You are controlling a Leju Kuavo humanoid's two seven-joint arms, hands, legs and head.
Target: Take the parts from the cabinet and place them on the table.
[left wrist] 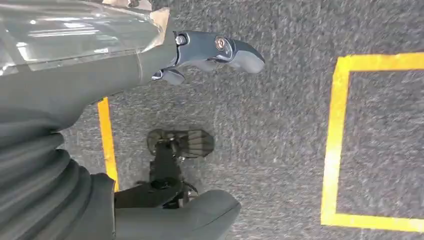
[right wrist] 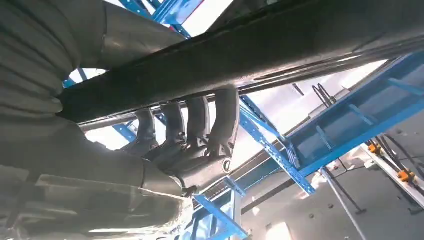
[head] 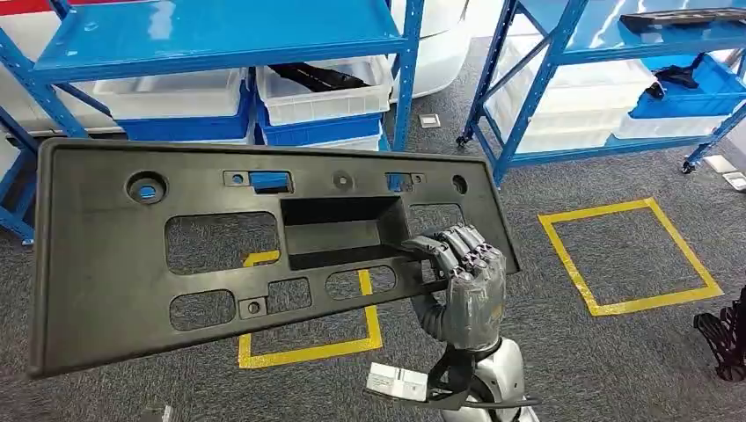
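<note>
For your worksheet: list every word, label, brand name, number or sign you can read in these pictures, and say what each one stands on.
No text can be read in any view.
The black panel gripped by the right hand shows no lettering.
The white label near the right forearm is too small and blurred to read.
The yellow floor squares are plain tape outlines without writing.

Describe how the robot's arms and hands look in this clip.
The right hand is grey with darker, segmented fingers. Below it sits a dark wrist section, then a rounded silver forearm with black cables looped round it and a small white box beside it. The left hand shows a thick blue-grey finger with metal screws, a grey ribbed cover and a shiny silver arm shell.
</note>
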